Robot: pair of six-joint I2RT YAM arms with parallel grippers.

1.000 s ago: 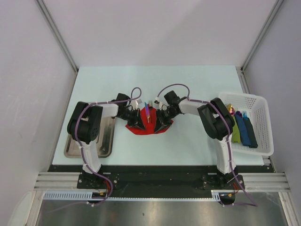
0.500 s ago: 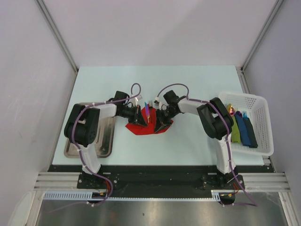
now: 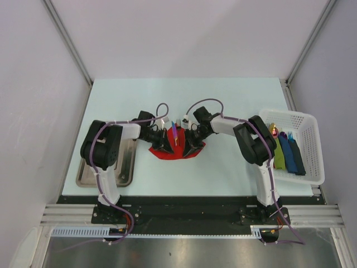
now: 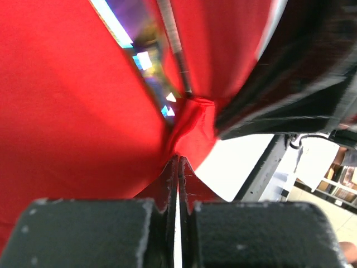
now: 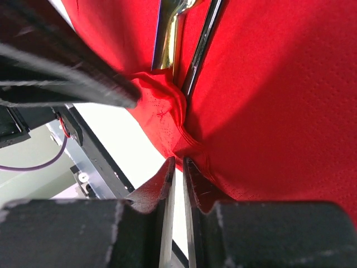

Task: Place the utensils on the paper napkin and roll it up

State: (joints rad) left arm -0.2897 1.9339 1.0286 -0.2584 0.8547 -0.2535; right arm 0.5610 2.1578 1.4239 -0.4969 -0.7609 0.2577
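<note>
The thin, dimpled red napkin (image 3: 167, 152) lies crumpled mid-worktop (image 3: 223, 100), with slim, glossy utensils (image 3: 175, 134) lying along its fold. The left fingers (image 4: 167, 187), fully closed, and the right fingers (image 5: 156, 192), nearly closed, each pinch a puckered bit of its edge. A white mesh basket (image 3: 301, 120) stands at the right and a steel tray (image 3: 125, 164) at the left. Little has shifted since a second ago.

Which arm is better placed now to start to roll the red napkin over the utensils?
Left, probably. The left gripper is shut tight on a fold of the paper napkin beside the utensils; the right gripper pinches only the rim at its tips, jaws slightly apart.
</note>
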